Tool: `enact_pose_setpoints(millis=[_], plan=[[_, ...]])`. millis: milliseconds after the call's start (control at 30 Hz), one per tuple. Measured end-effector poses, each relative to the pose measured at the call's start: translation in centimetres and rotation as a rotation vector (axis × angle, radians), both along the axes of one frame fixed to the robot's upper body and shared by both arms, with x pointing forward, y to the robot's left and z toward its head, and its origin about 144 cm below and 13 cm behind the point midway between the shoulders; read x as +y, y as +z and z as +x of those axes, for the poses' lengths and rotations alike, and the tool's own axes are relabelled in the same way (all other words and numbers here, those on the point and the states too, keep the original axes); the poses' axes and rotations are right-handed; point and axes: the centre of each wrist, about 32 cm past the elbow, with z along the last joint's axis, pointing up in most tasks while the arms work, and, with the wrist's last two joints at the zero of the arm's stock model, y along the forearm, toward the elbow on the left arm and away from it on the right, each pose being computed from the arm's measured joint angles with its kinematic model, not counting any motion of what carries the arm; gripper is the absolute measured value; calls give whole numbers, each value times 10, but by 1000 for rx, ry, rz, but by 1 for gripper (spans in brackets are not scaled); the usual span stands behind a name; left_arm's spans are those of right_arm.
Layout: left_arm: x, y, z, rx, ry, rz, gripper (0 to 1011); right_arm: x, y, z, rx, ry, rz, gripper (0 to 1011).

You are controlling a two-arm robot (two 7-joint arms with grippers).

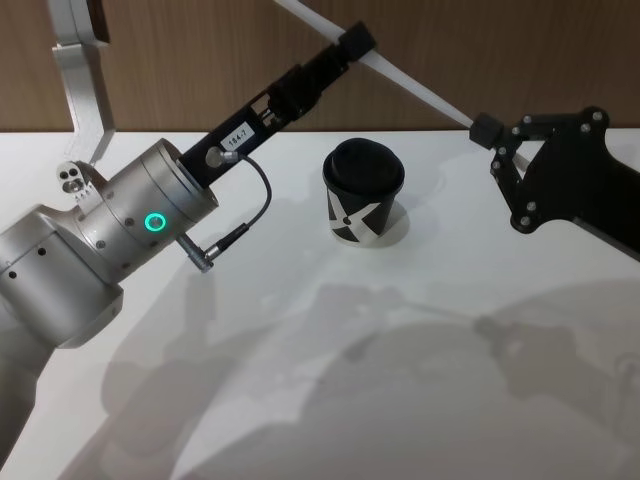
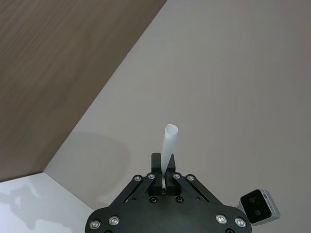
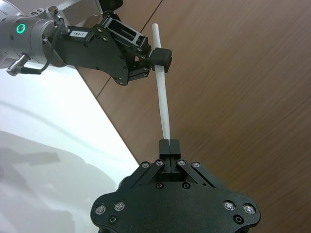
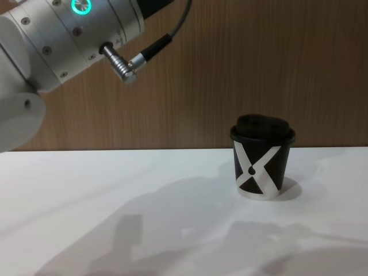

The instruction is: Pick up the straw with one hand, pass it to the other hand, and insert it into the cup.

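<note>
While my left gripper point(image 1: 355, 42) pinches the straw point(image 1: 420, 90) partway along its length, my right gripper point(image 1: 483, 128) is clamped on one end, so both sets of fingers grip the white tube. It hangs slanted in the air between them. Under it, the cup point(image 1: 362, 195) stands upright on the white table point(image 1: 300, 400), lid on, well apart from the straw.

The straw point(image 1: 420, 90) looks like smooth, matt white plastic, faintly translucent. The cup point(image 1: 360, 218) is matt black paper, and its lid point(image 1: 362, 165) is dull black. The left gripper point(image 1: 357, 42) and right gripper point(image 1: 483, 128) are matt black with shiny screws. The left arm point(image 1: 110, 240) is satin silver metal and its plug point(image 4: 123, 62) is bright metal. The table point(image 1: 330, 400) is smooth white with a slight sheen. The wall point(image 1: 200, 50) is grained wood.
</note>
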Motion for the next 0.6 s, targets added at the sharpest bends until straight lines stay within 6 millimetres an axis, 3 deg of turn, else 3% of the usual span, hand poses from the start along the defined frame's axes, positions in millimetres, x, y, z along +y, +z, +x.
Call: enact_pose_setpoints(millis=[167,600], plan=[[0,0,0,0,0,-1,19,0,0,0,0,0,0,8],[0,0,0,-1,0,1,14,0,0,0,0,0,0,366]])
